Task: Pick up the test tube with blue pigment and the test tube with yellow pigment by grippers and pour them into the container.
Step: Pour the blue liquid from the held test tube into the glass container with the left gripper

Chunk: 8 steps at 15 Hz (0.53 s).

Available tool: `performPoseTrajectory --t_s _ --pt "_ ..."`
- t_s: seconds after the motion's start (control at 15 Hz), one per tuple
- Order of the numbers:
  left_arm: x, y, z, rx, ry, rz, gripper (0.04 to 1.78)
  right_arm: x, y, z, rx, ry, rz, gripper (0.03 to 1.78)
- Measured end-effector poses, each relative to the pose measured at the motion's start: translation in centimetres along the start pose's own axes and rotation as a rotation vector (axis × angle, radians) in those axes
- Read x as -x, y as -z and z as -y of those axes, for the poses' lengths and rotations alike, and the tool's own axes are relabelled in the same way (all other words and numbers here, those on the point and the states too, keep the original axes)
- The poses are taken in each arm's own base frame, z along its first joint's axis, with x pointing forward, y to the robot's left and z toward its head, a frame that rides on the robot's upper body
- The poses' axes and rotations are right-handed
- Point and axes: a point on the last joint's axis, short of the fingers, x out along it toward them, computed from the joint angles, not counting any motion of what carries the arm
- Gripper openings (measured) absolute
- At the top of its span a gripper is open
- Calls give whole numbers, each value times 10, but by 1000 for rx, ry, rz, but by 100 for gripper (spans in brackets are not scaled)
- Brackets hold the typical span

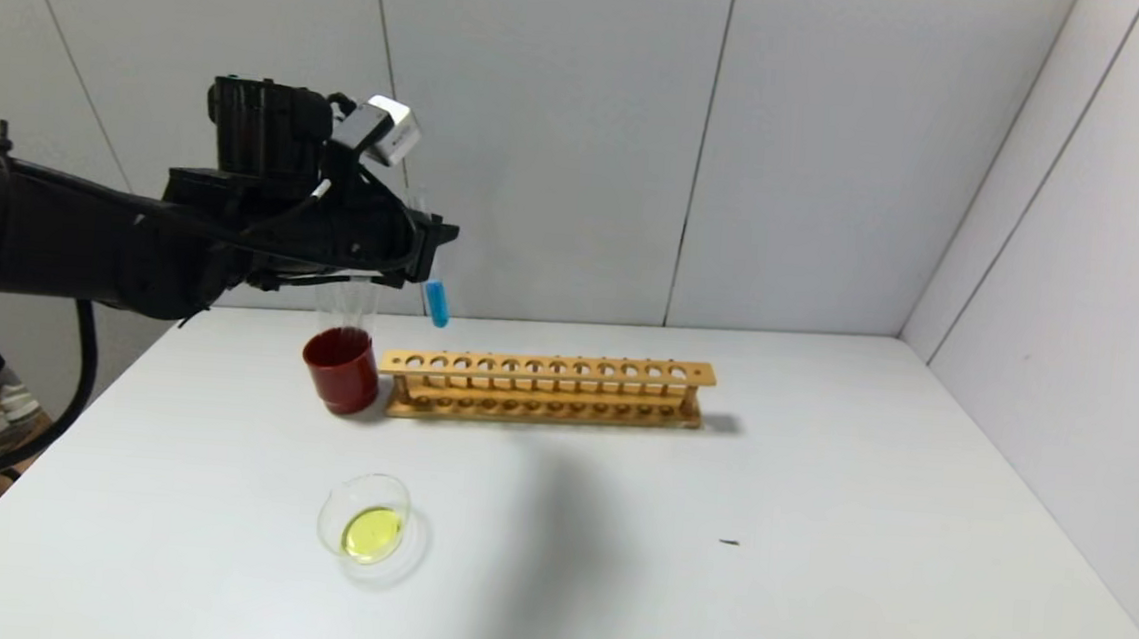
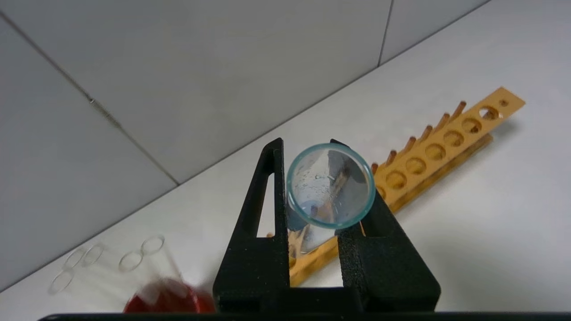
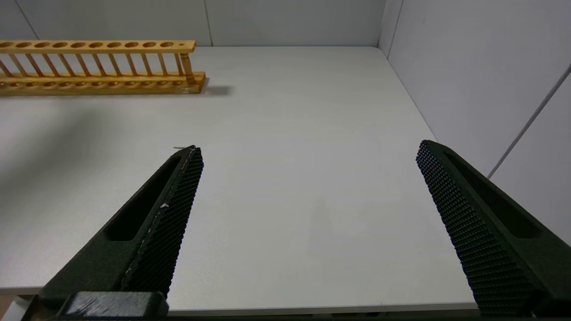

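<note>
Table point(image 1: 815, 537): white, fills the lower frame.
Left gripper point(image 1: 431, 250): upper left, fingers clamped on the test tube with blue pigment point(image 1: 437, 302), held above the wooden rack point(image 1: 545, 388).
Right gripper point(image 3: 308, 223): fingers spread wide, holding nothing.
Red cup point(image 1: 340, 369): left of the rack.
Container point(image 1: 365, 518): lower left, holds yellow liquid.

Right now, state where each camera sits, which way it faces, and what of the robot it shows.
Head view: high on the robot, looking forward and down at the table; shows the left arm and left end effector holding the test tube with blue pigment.
Left wrist view: on the left arm, looking along its fingers into the tube's mouth.
Right wrist view: low at the table's near edge, facing the walls; shows the open right end effector.
All three share the wooden test tube rack.
</note>
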Motion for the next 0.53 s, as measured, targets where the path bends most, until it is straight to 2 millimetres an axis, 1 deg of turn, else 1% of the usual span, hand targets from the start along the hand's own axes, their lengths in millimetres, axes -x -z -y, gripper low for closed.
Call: performPoseTrajectory --t_s 0.13,0.27,0.4,0.53 --pt "23 13 -3 -70 -16 -49 35 0 0 0 0 0 0 175" --pt "50 33 -8 -172 -42 -117 35 0 0 0 0 0 0 175" --pt "76 54 -8 -261 -62 -169 35 0 0 0 0 0 0 175" --pt "97 66 -6 -335 -89 -158 35 0 0 0 0 0 0 175"
